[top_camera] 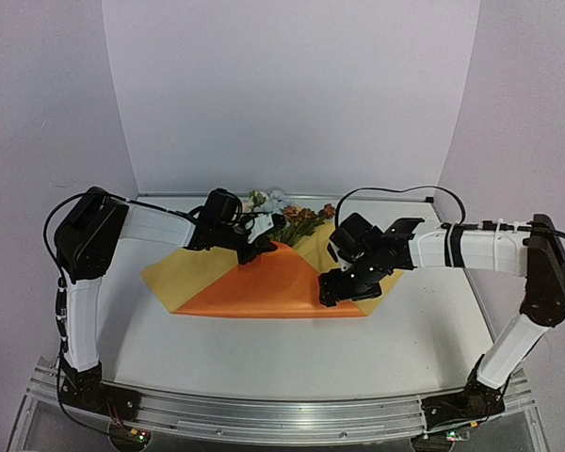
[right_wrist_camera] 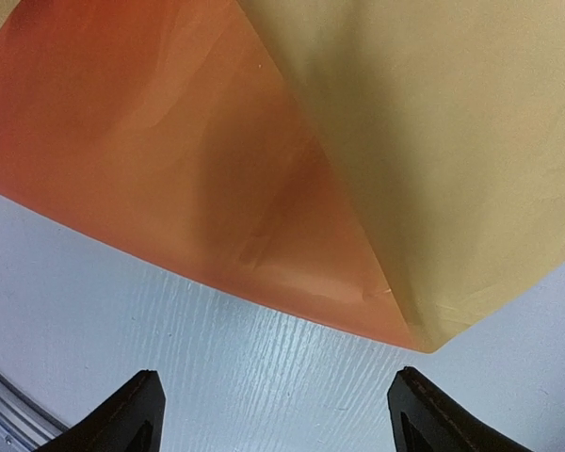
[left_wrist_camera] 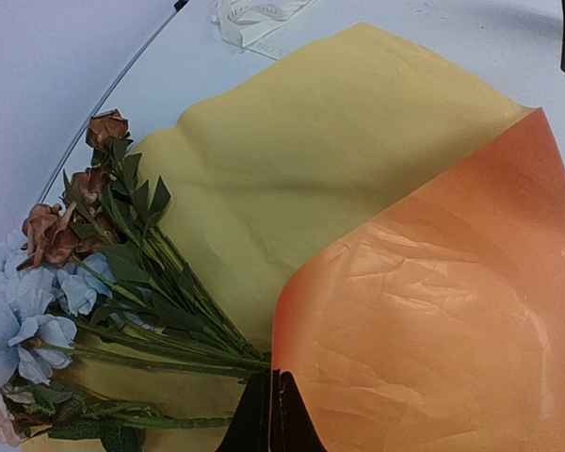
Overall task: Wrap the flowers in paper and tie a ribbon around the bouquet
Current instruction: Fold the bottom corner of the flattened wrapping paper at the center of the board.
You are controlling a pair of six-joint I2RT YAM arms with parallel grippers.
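The paper point(top_camera: 264, 280) lies across the table's middle, yellow face up, with an orange flap point(left_wrist_camera: 433, 311) folded over the flower stems. The flowers point(top_camera: 287, 217) lie at the paper's back edge; in the left wrist view their pale-blue and peach blooms point(left_wrist_camera: 47, 273) are at the left. My left gripper point(left_wrist_camera: 275, 379) is shut on the tip of the orange flap, right beside the stems. My right gripper point(right_wrist_camera: 278, 407) hovers open over bare table just in front of the paper's near right corner point(right_wrist_camera: 422, 341), touching nothing. The ribbon point(left_wrist_camera: 254, 19) lies crumpled beyond the paper.
White walls close the back and sides of the table point(top_camera: 264, 348). A straight rail runs along the table's back edge past the blooms. An aluminium rail point(top_camera: 282, 414) runs along the near edge between the two arm bases.
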